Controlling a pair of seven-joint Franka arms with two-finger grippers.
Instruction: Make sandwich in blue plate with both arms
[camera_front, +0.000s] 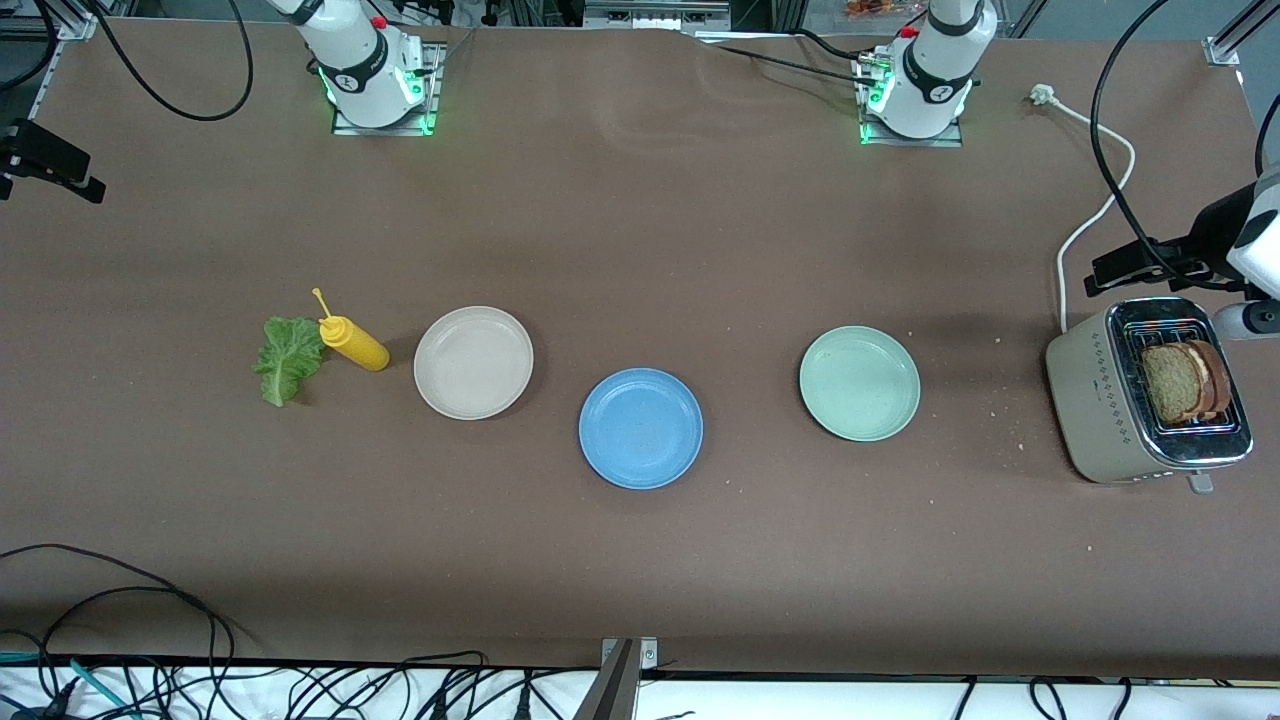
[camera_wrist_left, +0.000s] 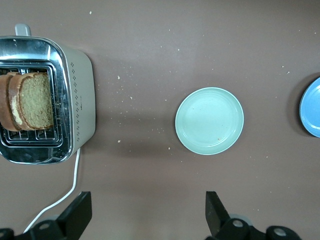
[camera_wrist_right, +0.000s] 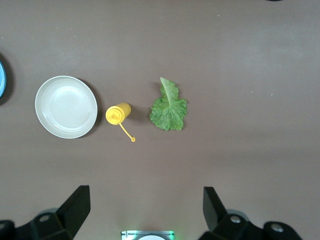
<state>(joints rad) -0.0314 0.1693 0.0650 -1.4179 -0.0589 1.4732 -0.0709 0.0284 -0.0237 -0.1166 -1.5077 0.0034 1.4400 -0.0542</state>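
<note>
Blue plate (camera_front: 641, 428) sits nearest cam, bare, mid-table. Green plate (camera_front: 859, 383) at its 2 o'clock, beige plate (camera_front: 473, 362) at 10. Bread slices (camera_front: 1186, 383) half-hidden in toaster (camera_front: 1100, 400). Left gripper (camera_wrist_left: 147, 215) over table beside toaster, right gripper (camera_wrist_right: 145, 210) over lettuce (camera_front: 288, 358) end; both w/ jaws released, tips in view.

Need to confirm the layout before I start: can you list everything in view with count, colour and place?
blue plate: 1, blue, mid-table, nearest the front camera of the three plates
beige plate: 1, beige, toward the right arm's end
green plate: 1, pale green, toward the left arm's end
lettuce leaf: 1, green, beside the bottle
mustard bottle: 1, yellow, between leaf and beige plate
toaster: 1, beige and chrome, left arm's end
bread slices: 2, brown, in the toaster
left gripper: jaws open, up over the table
right gripper: jaws open, up over the table
</note>
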